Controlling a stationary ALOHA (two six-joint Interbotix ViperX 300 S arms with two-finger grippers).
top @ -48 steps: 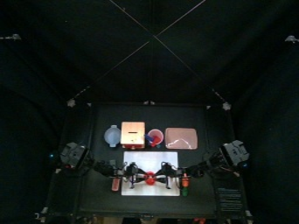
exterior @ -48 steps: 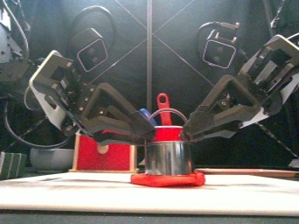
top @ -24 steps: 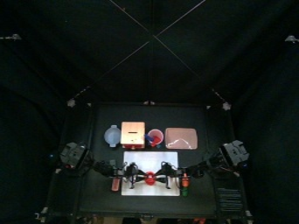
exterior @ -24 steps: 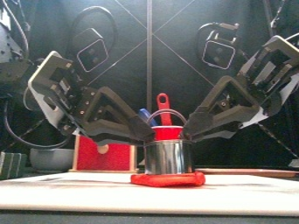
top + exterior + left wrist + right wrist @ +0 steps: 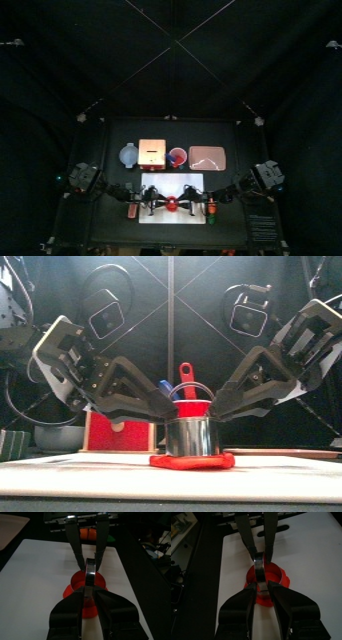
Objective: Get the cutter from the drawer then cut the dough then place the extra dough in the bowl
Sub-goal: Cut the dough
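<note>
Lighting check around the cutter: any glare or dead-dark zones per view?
Top view: white board is the brightest patch, surroundings dark. Front view: cutter mirrors highlights; bowl sits in shadow. Left wrist view: glint down the cutter; dough dim beneath.

I count one white cutting board (image 5: 171,179) on the surface and place everything else by it. On the board sit one red dough disc (image 5: 191,462) and one metal cutter (image 5: 191,439). Behind the board I see one wooden box (image 5: 152,152), one blue-grey bowl (image 5: 128,154), one pink tray (image 5: 207,158) and one red cup (image 5: 178,155). The cup holds two toy knives: one blue knife (image 5: 166,386) and one red knife (image 5: 186,374). Over the board are two hands, the left hand (image 5: 87,566) and the right hand (image 5: 258,561).
</note>
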